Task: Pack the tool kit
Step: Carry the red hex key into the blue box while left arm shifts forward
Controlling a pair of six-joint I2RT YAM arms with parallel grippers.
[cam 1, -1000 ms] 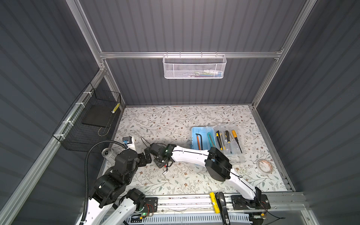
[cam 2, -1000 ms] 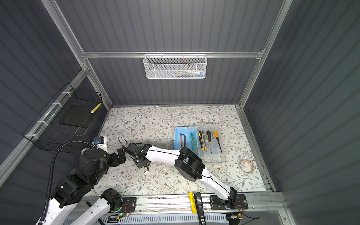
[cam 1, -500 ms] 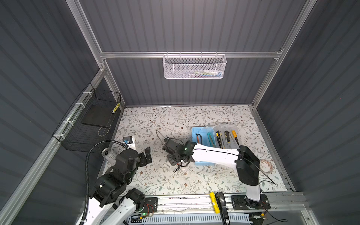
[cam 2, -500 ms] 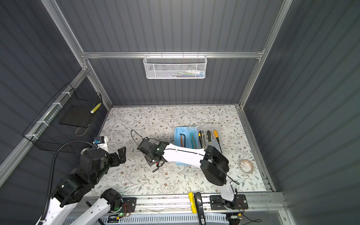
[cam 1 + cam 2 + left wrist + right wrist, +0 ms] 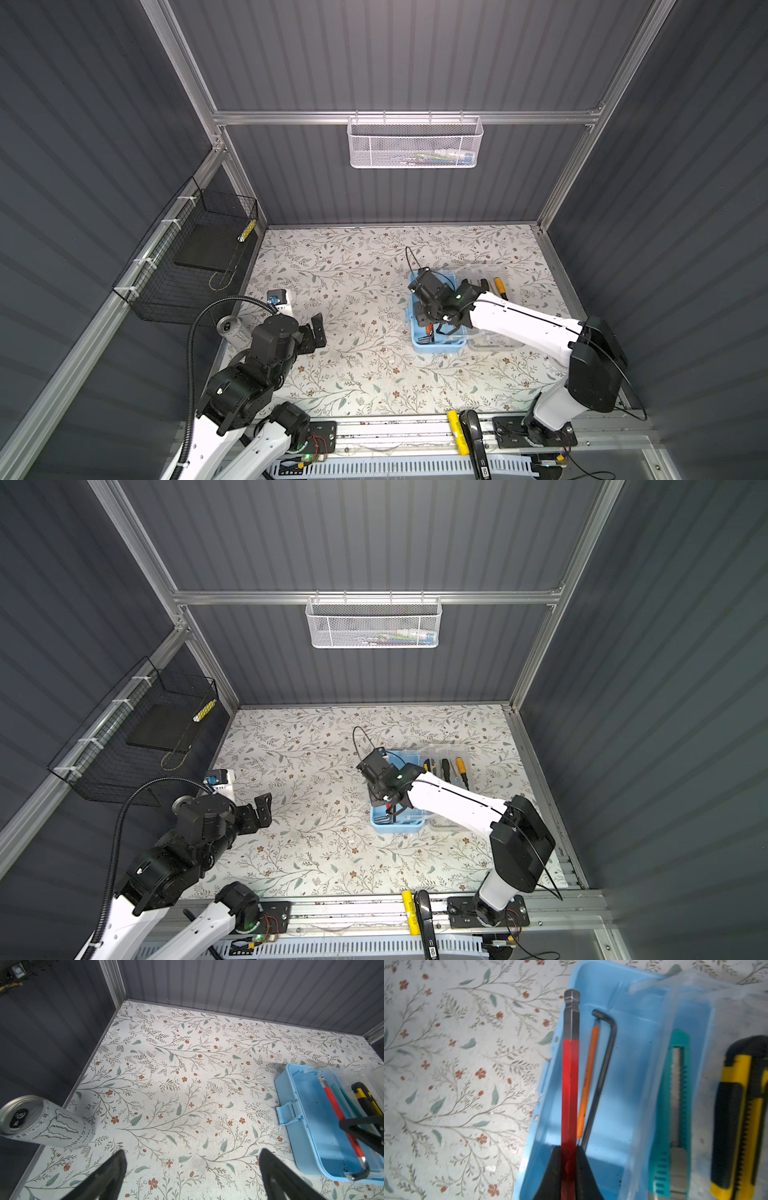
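**The red key (image 5: 569, 1076) is reaching the box (image 5: 438, 347)**

The right gripper (image 5: 569, 1152) is pinching the red key lengthwise, lining it up with 2 keys (image 5: 601, 1076) already lying in the box, right of the table's centre. The left gripper (image 5: 192, 1154) is idling, jaws spread, by the can (image 5: 52, 1124). 1 second ago the right gripper was beside it.

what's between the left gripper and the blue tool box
Nothing: only bare floral tabletop lies between the open left gripper and the blue tool box. The left wrist view shows it best, and both top views agree.
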